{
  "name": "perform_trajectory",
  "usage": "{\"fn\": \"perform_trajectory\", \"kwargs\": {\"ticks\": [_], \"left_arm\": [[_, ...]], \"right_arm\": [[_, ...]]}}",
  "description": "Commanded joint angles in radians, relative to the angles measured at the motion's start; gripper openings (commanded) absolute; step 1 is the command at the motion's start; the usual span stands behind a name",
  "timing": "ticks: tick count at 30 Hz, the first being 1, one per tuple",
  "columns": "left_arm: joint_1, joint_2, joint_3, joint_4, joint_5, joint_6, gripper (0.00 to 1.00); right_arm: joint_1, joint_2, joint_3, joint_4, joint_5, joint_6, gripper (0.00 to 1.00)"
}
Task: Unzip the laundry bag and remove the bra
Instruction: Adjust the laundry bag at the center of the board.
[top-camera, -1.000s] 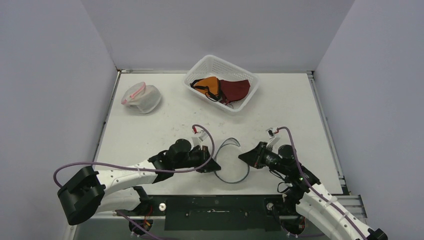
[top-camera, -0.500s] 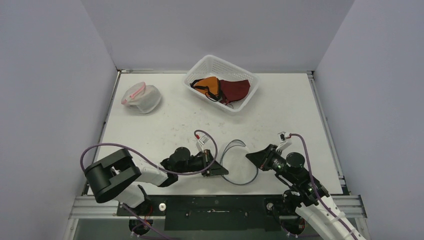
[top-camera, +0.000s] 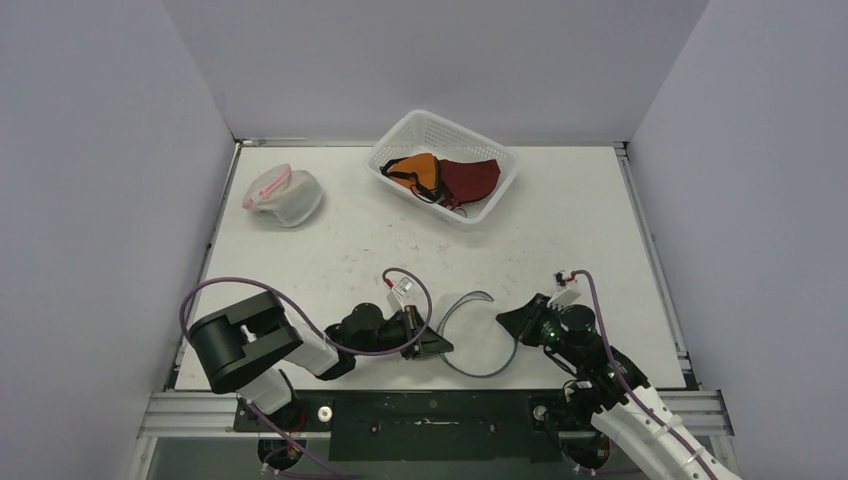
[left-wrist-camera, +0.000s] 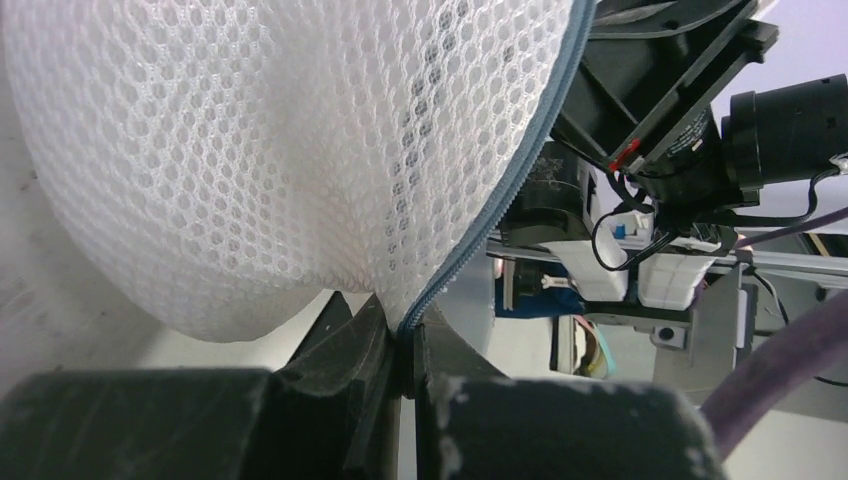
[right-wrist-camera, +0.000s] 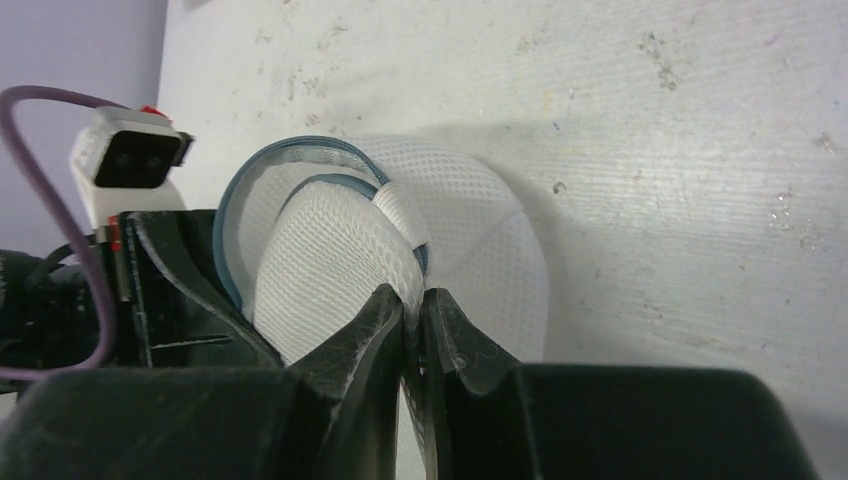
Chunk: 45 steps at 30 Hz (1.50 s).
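Note:
A white mesh laundry bag (top-camera: 472, 338) with a blue-grey zip lies near the table's front edge, between my two grippers. My left gripper (top-camera: 440, 346) is shut on the bag's zip edge (left-wrist-camera: 500, 200); the wrist view shows the jaws (left-wrist-camera: 405, 345) pinching the zip tape with the mesh (left-wrist-camera: 250, 150) bulging above. My right gripper (top-camera: 506, 320) is shut on a fold of the mesh (right-wrist-camera: 330, 270), pinched between its jaws (right-wrist-camera: 413, 310). The bag's mouth gapes. No bra shows inside this bag.
A white basket (top-camera: 395, 142) at the back middle holds an orange (top-camera: 420, 172) and a dark red garment (top-camera: 470, 180). A second mesh bag with pink trim (top-camera: 283, 194) sits at the back left. Purple cables loop over both arms. Grey walls stand on three sides.
Both grippers have drawn back towards the near edge and slightly right, taking the bag with them. The left arm has folded in closer to its base.

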Motion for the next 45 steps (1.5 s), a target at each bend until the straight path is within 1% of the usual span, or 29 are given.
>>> {"fn": "perform_trajectory", "kwargs": {"ticks": [1,5,11,13,14,16,18,19,21,23,28,31,35,37,41,45], "left_arm": [[0.000,-0.110,0.044,-0.179,-0.090,0.108,0.00],[-0.001,-0.169,0.093,-0.399,-0.150,0.197,0.00],[0.000,-0.159,0.144,-0.583,-0.226,0.247,0.00],[-0.001,-0.157,0.168,-0.640,-0.253,0.260,0.03],[0.001,-0.160,0.179,-0.668,-0.258,0.265,0.07],[-0.001,-0.177,0.203,-0.720,-0.265,0.289,0.27],[-0.006,-0.211,0.226,-0.790,-0.282,0.313,0.42],[-0.008,-0.236,0.235,-0.823,-0.291,0.324,0.48],[-0.009,-0.290,0.250,-0.891,-0.307,0.349,0.55],[-0.008,-0.350,0.263,-0.966,-0.324,0.377,0.59],[-0.003,-0.483,0.292,-1.113,-0.411,0.439,0.59],[0.006,-0.497,0.321,-1.163,-0.443,0.482,0.59],[0.006,-0.439,0.403,-1.211,-0.434,0.583,0.58],[-0.011,-0.403,0.460,-1.251,-0.436,0.646,0.59],[-0.050,-0.362,0.533,-1.311,-0.505,0.773,0.62],[-0.062,-0.304,0.591,-1.378,-0.565,0.842,0.60]], "right_arm": [[0.004,0.048,-0.035,0.098,0.037,0.010,0.05],[0.007,0.087,-0.065,0.134,0.055,0.013,0.05],[0.009,0.142,-0.129,0.220,0.067,0.041,0.05],[0.013,0.163,-0.146,0.253,0.064,0.048,0.05],[0.016,0.171,-0.151,0.265,0.063,0.052,0.05],[0.024,0.174,-0.152,0.278,0.062,0.053,0.05],[0.034,0.165,-0.145,0.273,0.065,0.053,0.05],[0.038,0.160,-0.140,0.269,0.063,0.051,0.05],[0.040,0.151,-0.125,0.254,0.053,0.042,0.05],[0.041,0.145,-0.110,0.242,0.028,0.029,0.05],[0.041,0.141,-0.065,0.211,-0.032,-0.005,0.05],[0.041,0.146,-0.038,0.192,-0.058,-0.032,0.05],[0.042,0.163,-0.006,0.162,-0.081,-0.069,0.05],[0.042,0.166,0.001,0.155,-0.087,-0.078,0.05],[0.040,0.176,-0.001,0.157,-0.097,-0.083,0.05],[0.041,0.184,-0.007,0.172,-0.106,-0.083,0.05]]}}
